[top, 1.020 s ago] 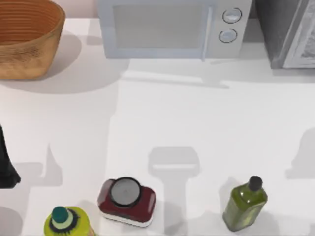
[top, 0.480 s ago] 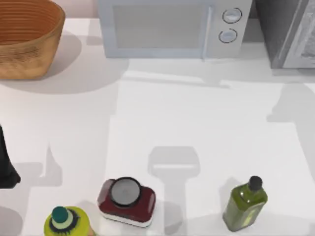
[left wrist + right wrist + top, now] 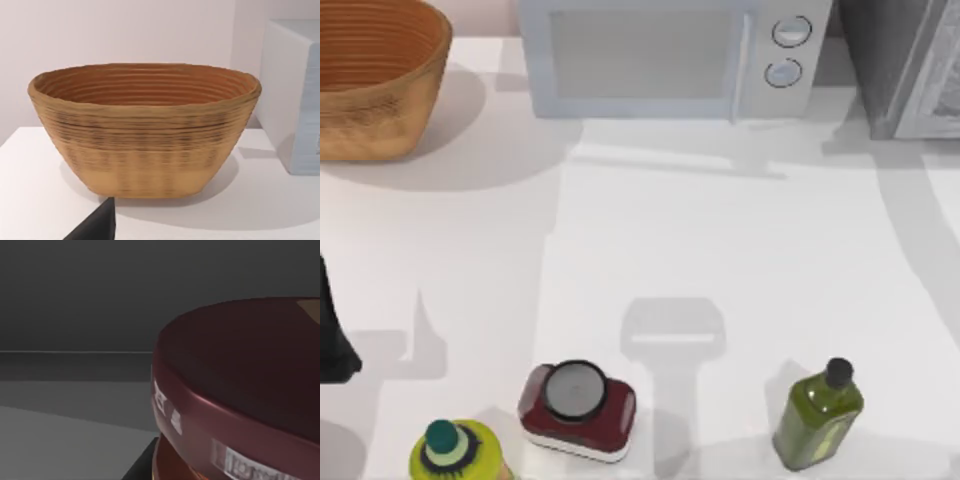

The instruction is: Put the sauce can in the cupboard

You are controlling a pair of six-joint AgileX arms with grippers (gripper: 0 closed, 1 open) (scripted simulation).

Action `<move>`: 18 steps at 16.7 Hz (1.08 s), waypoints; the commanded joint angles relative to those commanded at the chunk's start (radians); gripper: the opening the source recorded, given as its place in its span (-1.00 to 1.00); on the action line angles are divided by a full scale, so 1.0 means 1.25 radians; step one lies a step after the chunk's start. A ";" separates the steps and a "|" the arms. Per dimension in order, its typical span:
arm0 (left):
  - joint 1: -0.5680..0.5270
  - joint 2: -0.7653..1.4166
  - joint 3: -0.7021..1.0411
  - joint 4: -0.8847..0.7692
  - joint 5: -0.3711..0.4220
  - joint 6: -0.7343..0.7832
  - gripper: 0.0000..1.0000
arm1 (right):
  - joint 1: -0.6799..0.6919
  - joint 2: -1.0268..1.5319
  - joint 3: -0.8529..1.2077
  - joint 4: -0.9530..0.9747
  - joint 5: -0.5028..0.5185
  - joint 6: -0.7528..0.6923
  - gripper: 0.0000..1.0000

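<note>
Our right wrist view has the can (image 3: 240, 390) close up against a dark grey interior; hand's grip: can't tell.

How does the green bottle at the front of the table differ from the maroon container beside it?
The green bottle is tall and narrow with a small black cap; the maroon container is squat and wide with a broad round grey lid. The bottle is olive green, the container dark red with a pale base. Both stand upright near the front edge of the white table, apart from each other.
</note>
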 joint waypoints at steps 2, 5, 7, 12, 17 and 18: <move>0.000 0.000 0.000 0.000 0.000 0.000 1.00 | 0.010 0.060 0.090 -0.022 0.008 0.003 -1.00; 0.000 0.000 0.000 0.000 0.000 0.000 1.00 | 0.019 0.112 0.162 -0.041 0.014 0.008 -1.00; 0.000 0.000 0.000 0.000 0.000 0.000 1.00 | 0.020 0.117 0.169 -0.043 0.015 0.008 -1.00; 0.000 0.000 0.000 0.000 0.000 0.000 1.00 | 0.019 0.126 0.178 -0.038 0.005 0.009 -1.00; 0.000 0.000 0.000 0.000 0.000 0.000 1.00 | -0.012 0.286 0.326 -0.014 -0.013 0.008 -1.00; 0.000 0.000 0.000 0.000 0.000 0.000 1.00 | -0.017 0.337 0.359 -0.009 -0.017 0.006 -1.00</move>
